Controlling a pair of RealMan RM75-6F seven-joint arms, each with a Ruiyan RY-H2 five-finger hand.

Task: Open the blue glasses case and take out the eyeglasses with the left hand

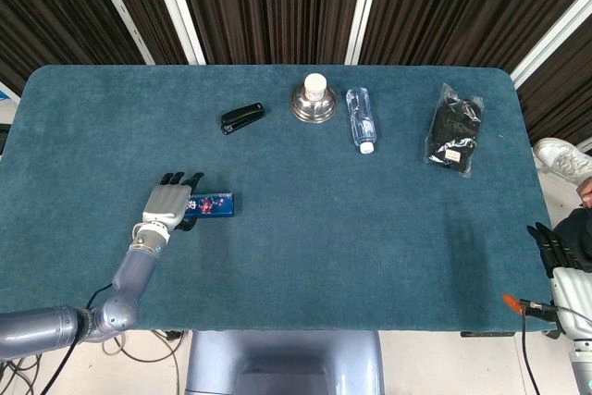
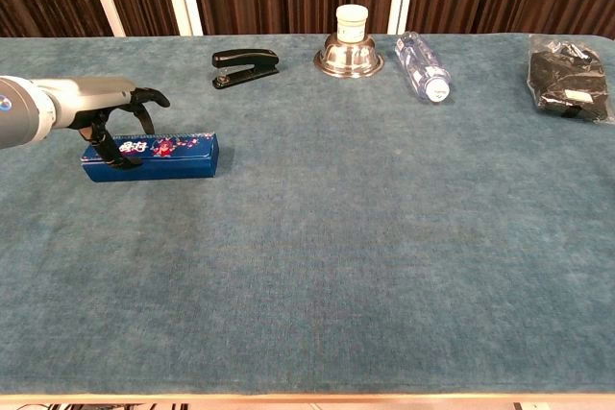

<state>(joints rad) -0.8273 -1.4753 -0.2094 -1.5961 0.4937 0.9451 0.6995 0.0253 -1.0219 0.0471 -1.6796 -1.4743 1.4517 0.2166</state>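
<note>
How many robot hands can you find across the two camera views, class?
2. The left hand is over the left end of the blue glasses case; the right hand is off the table's right edge, unseen in the chest view.

Bright even light, soft shadows, sharp

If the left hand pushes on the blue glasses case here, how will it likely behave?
The long blue rectangular glasses case looks boxy and flat-bottomed, so it should slide on the teal cloth table rather than roll. It seems rigid. The left hand sits over one end, so a push there may pivot it.
</note>
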